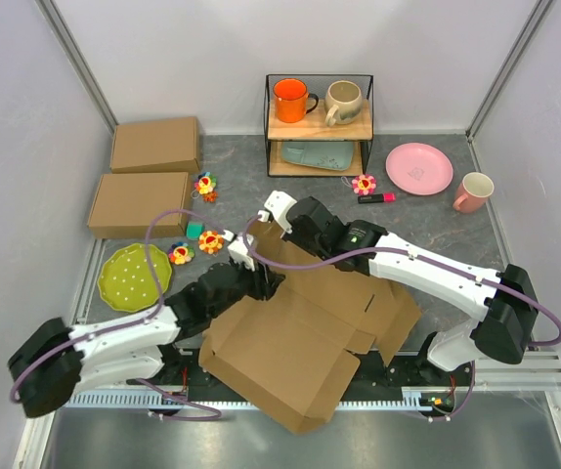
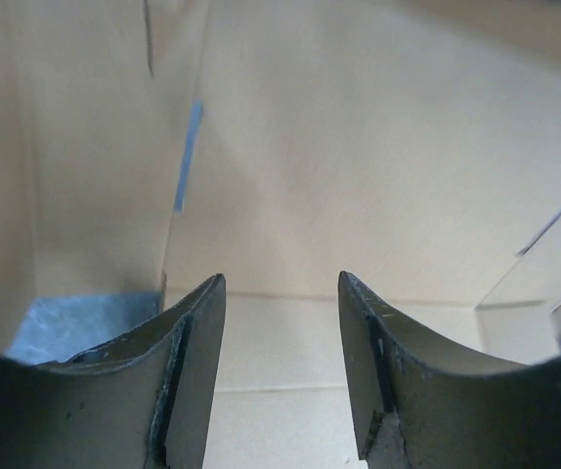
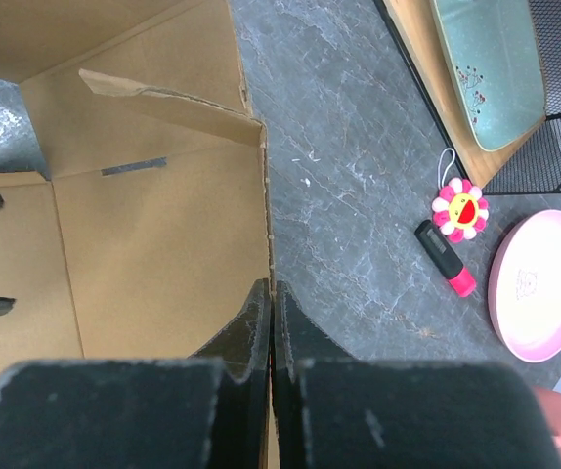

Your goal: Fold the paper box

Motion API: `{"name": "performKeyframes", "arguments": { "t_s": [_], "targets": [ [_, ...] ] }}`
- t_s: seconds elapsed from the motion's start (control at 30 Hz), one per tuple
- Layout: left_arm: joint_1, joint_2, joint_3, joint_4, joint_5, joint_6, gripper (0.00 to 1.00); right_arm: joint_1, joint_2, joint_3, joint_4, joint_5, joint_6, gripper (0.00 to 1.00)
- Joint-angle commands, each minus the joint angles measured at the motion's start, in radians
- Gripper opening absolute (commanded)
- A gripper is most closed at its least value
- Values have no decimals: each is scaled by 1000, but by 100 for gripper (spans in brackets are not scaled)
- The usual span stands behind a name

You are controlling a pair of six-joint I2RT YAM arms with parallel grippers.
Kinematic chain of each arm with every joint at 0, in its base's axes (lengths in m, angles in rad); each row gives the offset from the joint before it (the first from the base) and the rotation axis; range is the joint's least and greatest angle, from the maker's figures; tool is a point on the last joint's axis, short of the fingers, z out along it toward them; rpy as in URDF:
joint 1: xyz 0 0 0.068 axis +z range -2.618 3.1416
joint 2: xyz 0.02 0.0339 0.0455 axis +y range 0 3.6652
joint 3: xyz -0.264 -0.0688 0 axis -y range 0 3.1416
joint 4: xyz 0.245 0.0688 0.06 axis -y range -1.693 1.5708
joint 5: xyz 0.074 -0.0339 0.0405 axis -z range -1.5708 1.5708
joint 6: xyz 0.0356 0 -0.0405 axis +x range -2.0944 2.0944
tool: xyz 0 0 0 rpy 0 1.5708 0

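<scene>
Right wrist view: right gripper (image 3: 273, 291) is pinched on a wall of the paper box (image 3: 153, 254); left gripper (image 2: 280, 278) sits spread apart, facing cardboard

A black wire-frame shelf with two wooden boards (image 1: 318, 130) carries an orange mug (image 1: 291, 100) and a beige mug (image 1: 343, 102) on its upper board and a grey-green rectangular dish (image 1: 317, 155) on its lower one. Right of the shelf lie a round pink plate (image 1: 418, 168) and a pink mug (image 1: 473, 192), with a small flower toy (image 1: 364, 184) and a pink-and-black marker (image 1: 376, 198) just in front of its right corner. Well left of the shelf sit two closed brown cardboard boxes (image 1: 155, 145) (image 1: 139, 204) and a round green dotted plate (image 1: 135, 276).
</scene>
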Motion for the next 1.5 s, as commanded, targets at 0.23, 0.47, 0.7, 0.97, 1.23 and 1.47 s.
{"name": "performKeyframes", "arguments": {
  "t_s": [0.23,0.47,0.7,0.97,1.23,1.47],
  "targets": [
    [1,-393,31,-240,-360,-57,56,44,8,-8,26,87,-4,0],
    [16,-335,-55,-91,-599,-88,55,156,-27,-71,108,309,-131,0],
    [65,-226,-86,172,-667,-25,56,251,-17,-174,336,604,-389,0],
    [221,-188,-80,295,-527,-51,60,264,-26,-227,459,701,-569,0],
    [343,128,-104,699,-311,-97,60,265,23,-278,447,676,-451,0],
    [379,309,41,685,-142,-103,60,262,20,-244,383,638,-400,0]
  ]
}}
